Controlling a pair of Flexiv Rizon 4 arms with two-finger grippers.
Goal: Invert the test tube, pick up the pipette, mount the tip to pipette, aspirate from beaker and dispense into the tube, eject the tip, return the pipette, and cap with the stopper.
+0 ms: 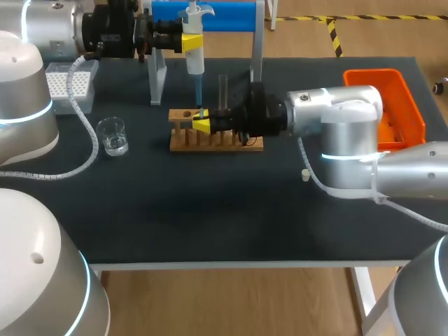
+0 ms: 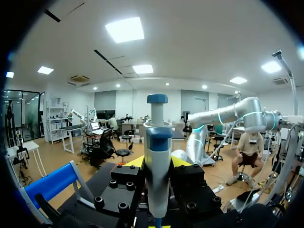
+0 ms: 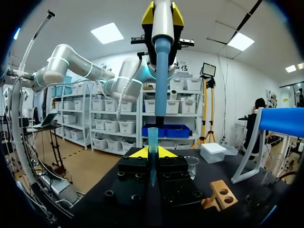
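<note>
Yellow-tipped, the right gripper [image 3: 152,152] pinches the blue tip [image 3: 152,136] upright from both sides, just over the wooden rack [image 1: 210,145]. The pipette [image 3: 162,52] hangs straight above, its shaft end meeting the tip's open top, clamped in the left gripper [image 2: 157,164]. The test tube [image 1: 222,89] stands in the rack. The beaker [image 1: 112,136] sits well apart, on the left arm's side.

A table [image 1: 210,224] with a matte black top and pale front edge stands on white legs.
</note>
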